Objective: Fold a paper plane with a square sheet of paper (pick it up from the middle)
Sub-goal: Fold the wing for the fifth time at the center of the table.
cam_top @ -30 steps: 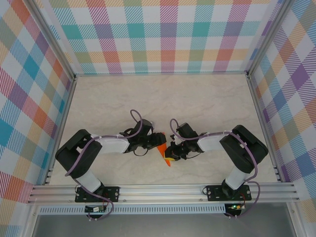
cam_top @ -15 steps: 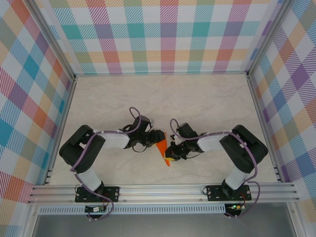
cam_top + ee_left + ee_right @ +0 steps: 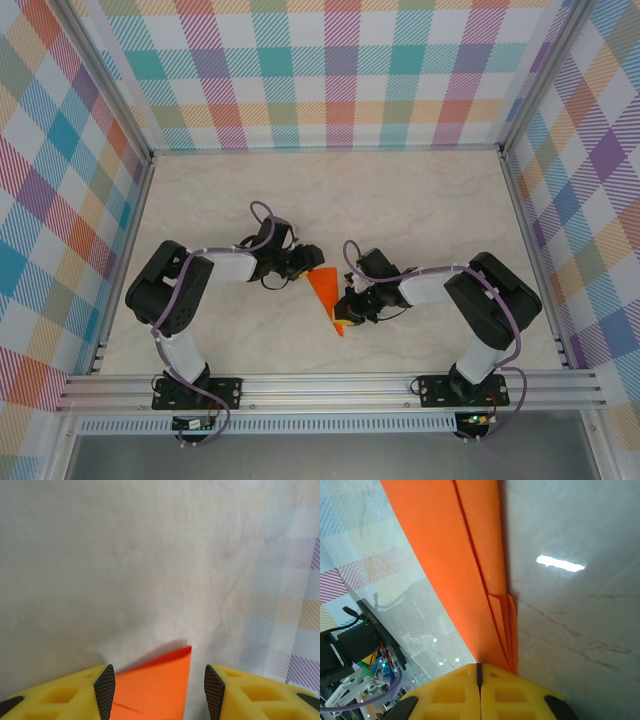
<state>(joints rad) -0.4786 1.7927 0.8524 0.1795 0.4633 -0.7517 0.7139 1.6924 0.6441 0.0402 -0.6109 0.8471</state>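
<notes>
Plane (image 3: 325,291), one, orange, tight between right fingers (image 3: 447,694); left fingers (image 3: 62,698) apart, seemingly empty.

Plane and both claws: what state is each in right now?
plane: folded into a narrow dart, held by the right claw.
right claw: shut on the plane's folded layers.
left claw: open, with the plane's corner between its fingers, not gripped.

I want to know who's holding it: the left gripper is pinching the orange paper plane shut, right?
Not quite. It is the right gripper that is pinched shut on the orange paper plane, as the right wrist view shows. The left gripper stands open.
</notes>
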